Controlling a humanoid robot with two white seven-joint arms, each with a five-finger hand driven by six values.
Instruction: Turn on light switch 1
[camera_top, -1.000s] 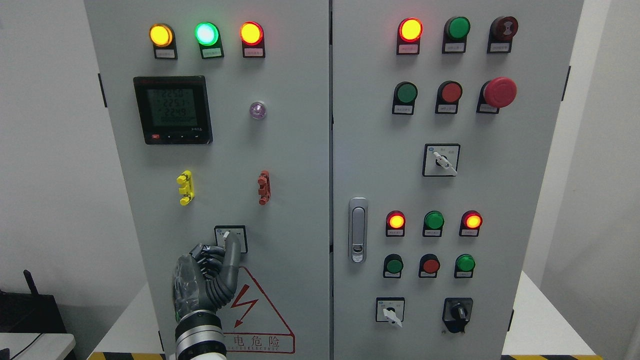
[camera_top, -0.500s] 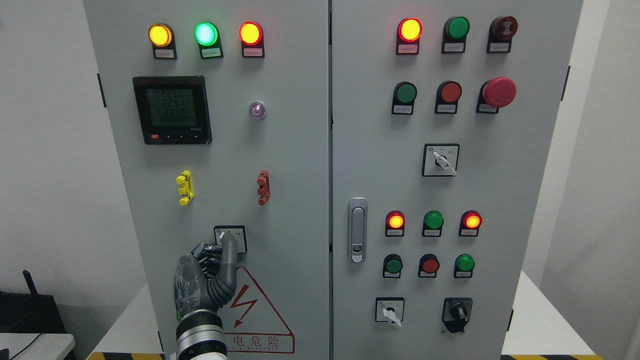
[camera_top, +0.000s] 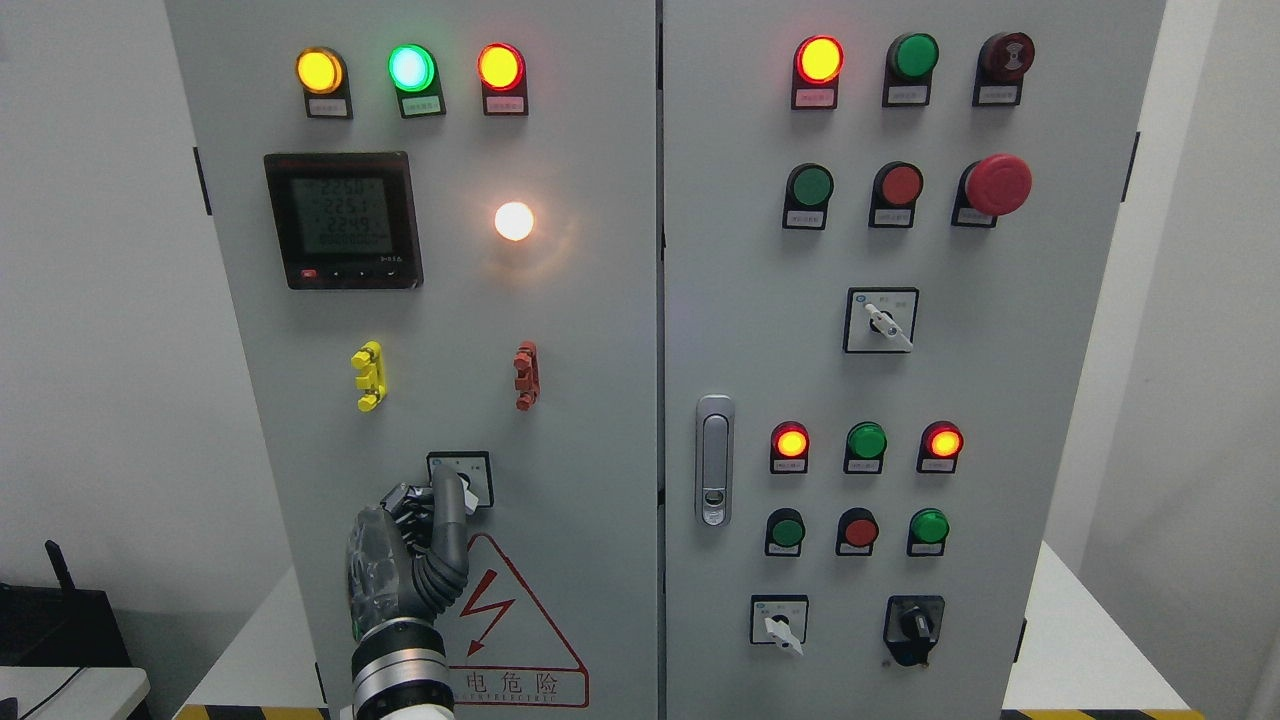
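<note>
At lower left of the frame, the left hand (camera_top: 405, 560) reaches up with one finger extended onto the light switch (camera_top: 460, 480), the other fingers curled, holding nothing. Below it a red warning triangle (camera_top: 510, 625) reads 电危险. The meter (camera_top: 343, 220) shows digits near 225. Right of it the white lamp (camera_top: 514, 221) glows. The grey cabinet (camera_top: 600, 350) stands on a white desk (camera_top: 1070, 640) before pale walls.

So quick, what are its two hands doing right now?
Left hand: fingers curled, one finger extended up against the rotary switch on the left cabinet door; not gripping anything.
Right hand: not in view.
</note>
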